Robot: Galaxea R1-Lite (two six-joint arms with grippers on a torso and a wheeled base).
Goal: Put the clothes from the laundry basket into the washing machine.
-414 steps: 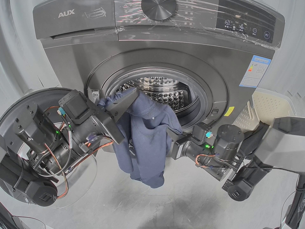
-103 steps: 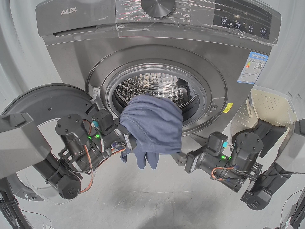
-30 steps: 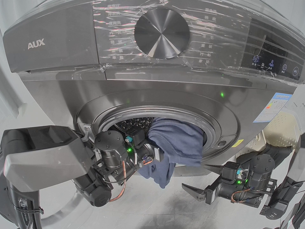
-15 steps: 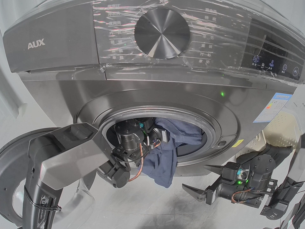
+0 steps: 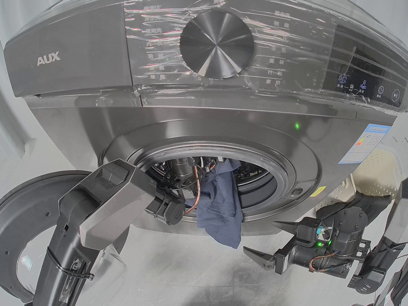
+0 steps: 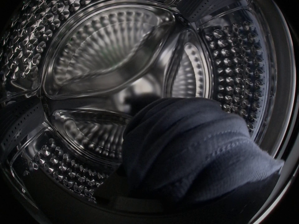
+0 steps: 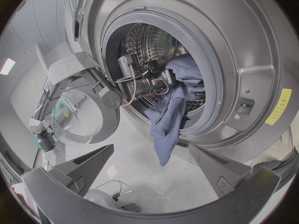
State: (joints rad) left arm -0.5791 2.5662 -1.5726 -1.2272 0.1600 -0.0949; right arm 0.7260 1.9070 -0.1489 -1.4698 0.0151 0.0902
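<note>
The washing machine [image 5: 212, 120] stands with its drum [image 6: 102, 56] open. My left arm reaches through the opening, and my left gripper [image 6: 183, 150] is inside the drum, wrapped in and shut on a navy garment [image 5: 221, 205]. The garment's upper part is bunched at the gripper, while its tail [image 7: 168, 134] hangs out over the door rim toward the floor. My right gripper [image 5: 260, 236] hangs open and holds nothing, low and to the right of the opening, in front of the machine. The cream laundry basket [image 5: 376, 173] stands at the right with dark clothes [image 5: 365, 200] in it.
The round door [image 5: 25, 234] is swung wide open at the left, close behind my left arm. The grey rubber seal [image 7: 215, 78] rings the opening. Bare grey floor [image 5: 182, 268] lies below the machine front.
My left arm has pushed deeper into the drum, taking the bulk of the navy garment inside; now a narrower tail hangs over the rim. The right arm has moved a little and opened its gripper.
</note>
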